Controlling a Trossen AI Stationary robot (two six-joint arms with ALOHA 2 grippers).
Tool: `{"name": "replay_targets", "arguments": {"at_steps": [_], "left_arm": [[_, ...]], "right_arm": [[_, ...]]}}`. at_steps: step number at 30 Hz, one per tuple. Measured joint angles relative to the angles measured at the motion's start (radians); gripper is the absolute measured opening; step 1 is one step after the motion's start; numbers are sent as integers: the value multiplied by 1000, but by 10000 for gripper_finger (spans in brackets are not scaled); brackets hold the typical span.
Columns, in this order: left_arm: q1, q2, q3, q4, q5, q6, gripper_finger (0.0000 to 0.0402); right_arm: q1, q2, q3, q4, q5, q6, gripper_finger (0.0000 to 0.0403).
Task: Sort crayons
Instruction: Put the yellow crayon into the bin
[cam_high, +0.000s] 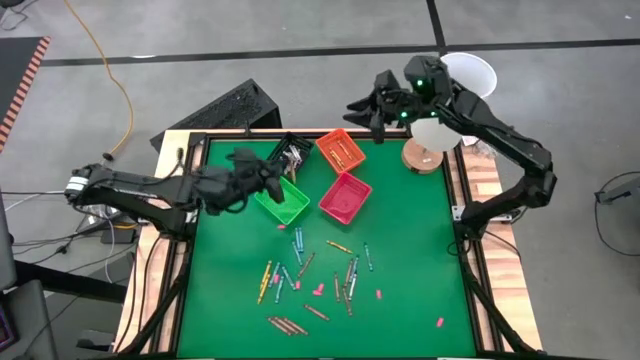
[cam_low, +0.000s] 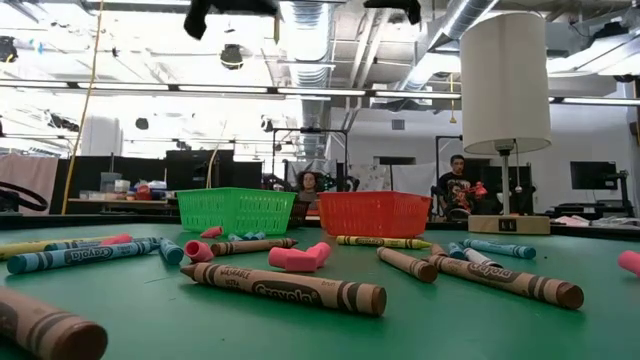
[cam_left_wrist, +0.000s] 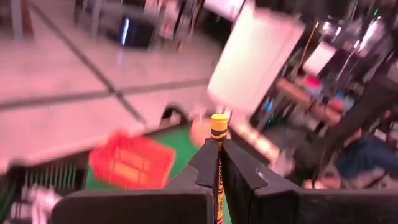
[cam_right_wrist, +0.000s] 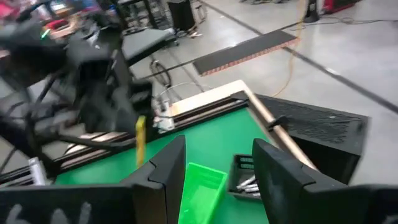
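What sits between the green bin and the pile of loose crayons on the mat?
In the high view, only bare green mat separates the green bin from the nearest loose crayons, apart from one tiny pink bit.

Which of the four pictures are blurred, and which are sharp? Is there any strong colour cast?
Left wrist view: heavy motion blur and a pinkish cast; only the yellow crayon between the fingers is fairly clear. Right wrist view: the far left arm is smeared. Low view: near crayons sharp, room behind softer. High view: evenly lit, sharp.

Overhead, table-level, two blurry wrist views, all share green mat (cam_high: 400, 270)
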Motion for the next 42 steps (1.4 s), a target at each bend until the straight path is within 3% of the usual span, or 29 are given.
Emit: {"name": "replay_targets", "arguments": {"at_steps": [8, 19, 24, 42], "left_arm": [[79, -32, 0, 220, 91, 177, 0], [120, -31, 0, 224, 152, 182, 0], [120, -30, 0, 223, 164, 198, 0], [119, -30, 0, 227, 165, 194, 0]], "right_arm": [[117, 92, -14, 53, -2, 7, 179], [182, 218, -14, 248, -33, 78, 179], [191, 270, -13, 312, -101, 119, 179], [209, 289, -13, 366, -110, 129, 179]]}}
